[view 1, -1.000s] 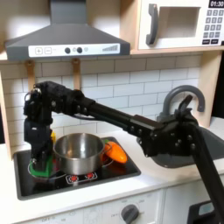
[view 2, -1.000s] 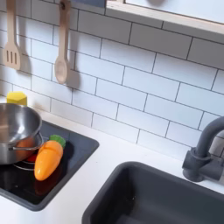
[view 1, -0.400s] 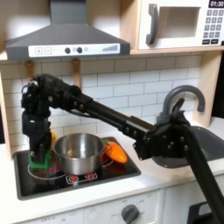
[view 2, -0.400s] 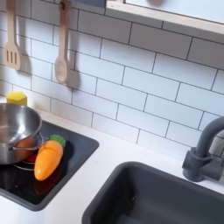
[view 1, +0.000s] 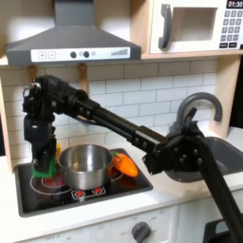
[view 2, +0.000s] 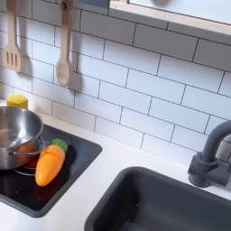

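First exterior view: the gripper [view 1: 40, 163] hangs over a green toy [view 1: 40, 173] at the black stovetop's [view 1: 57, 192] left edge, beside the shiny steel pot [view 1: 85, 163]. Whether its jaws are closed on the toy I cannot tell. A sideways swing could knock the pot into the orange plastic carrot [view 2: 50, 163].

Small green object [view 1: 38, 174] on the stove's left edge, beside the pot.

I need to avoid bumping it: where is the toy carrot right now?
The carrot lies on the black stovetop just right of the steel pot in both exterior views, toward the sink side.
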Controlling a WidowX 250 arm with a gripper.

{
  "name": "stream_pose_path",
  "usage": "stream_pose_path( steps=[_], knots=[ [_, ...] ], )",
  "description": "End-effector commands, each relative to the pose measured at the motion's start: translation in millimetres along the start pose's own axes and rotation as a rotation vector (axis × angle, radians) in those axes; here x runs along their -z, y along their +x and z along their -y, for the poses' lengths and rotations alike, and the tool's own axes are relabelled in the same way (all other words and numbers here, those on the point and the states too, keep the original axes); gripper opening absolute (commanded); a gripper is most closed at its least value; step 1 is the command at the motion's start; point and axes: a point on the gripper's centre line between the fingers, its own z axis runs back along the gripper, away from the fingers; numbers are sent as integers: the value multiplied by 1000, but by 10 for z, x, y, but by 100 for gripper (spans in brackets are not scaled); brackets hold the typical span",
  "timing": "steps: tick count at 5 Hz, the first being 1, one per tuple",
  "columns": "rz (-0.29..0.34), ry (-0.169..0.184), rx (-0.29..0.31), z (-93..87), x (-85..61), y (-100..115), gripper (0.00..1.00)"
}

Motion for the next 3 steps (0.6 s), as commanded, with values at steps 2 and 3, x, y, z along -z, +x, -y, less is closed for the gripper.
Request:
stream_pose_path(
  steps=[2,3],
  knots=[
    [-15,-39,46,55,-66,-86,0],
    [-43,-37,46,51,30,-90,0]
  ],
)
